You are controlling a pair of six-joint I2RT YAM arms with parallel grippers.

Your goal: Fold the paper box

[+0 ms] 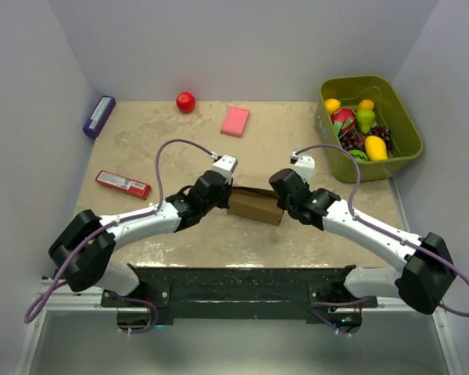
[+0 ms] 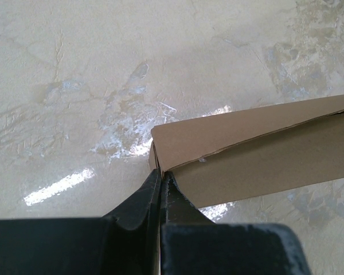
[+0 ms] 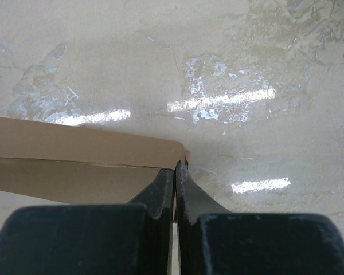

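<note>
The paper box is a small brown cardboard box held up above the table between my two arms. My left gripper is at its left end. In the left wrist view that gripper is shut, pinching a thin cardboard edge at the corner of the paper box. My right gripper is at the box's right end. The right wrist view shows this gripper shut on the end edge of the paper box, with a thin strip of cardboard between its fingers.
A green bin holding toy fruit stands at the back right. A pink flat block and a red ball lie at the back. A purple box and a red packet lie on the left.
</note>
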